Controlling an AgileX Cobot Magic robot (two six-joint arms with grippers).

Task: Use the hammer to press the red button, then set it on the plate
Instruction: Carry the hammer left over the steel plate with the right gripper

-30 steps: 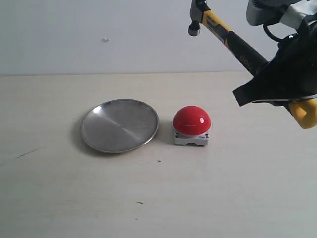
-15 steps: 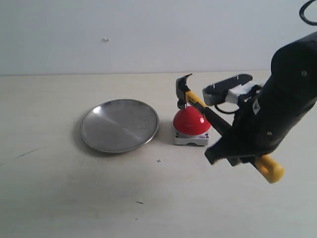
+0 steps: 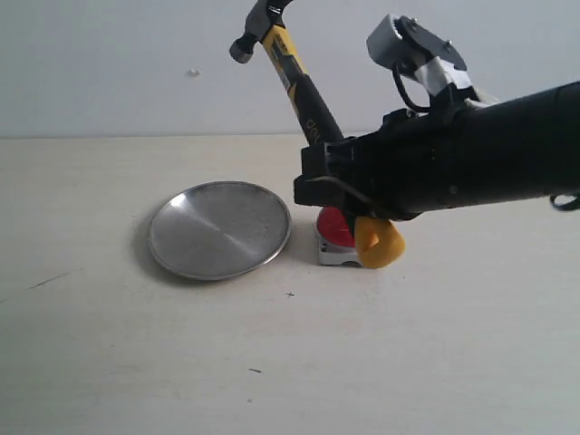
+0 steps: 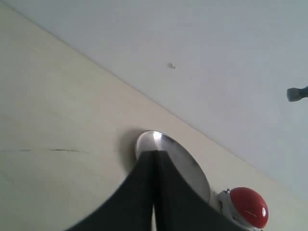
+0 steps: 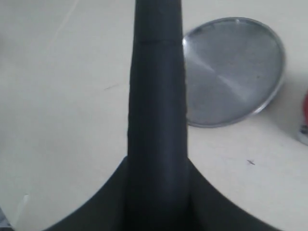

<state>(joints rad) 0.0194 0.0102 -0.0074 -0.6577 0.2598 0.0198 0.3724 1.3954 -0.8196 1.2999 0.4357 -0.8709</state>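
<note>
Rt gripper (image 3: 333, 177) clamped on hammer (image 3: 304, 95), head up toward 11 o'clock, prob. for carry to plate (image 3: 181, 254), at 9 o'clock of button (image 3: 333, 228). Lt gripper (image 4: 154, 161) closed, empty.

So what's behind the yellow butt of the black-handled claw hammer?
The glossy red dome button on its grey base. Only its left side shows; the hammer's butt and right claw cover the rest.

One camera stands off in front of the table (image 3: 109, 362), a bit above it, and looks across to the wall (image 3: 109, 63). The left wrist camera sits tipped, well above the table top, and faces that same wall. The right wrist camera looks down from higher up. All three see the plate (image 3: 219, 228) and the red button (image 3: 332, 228), though the right wrist view catches only the button's edge.
</note>
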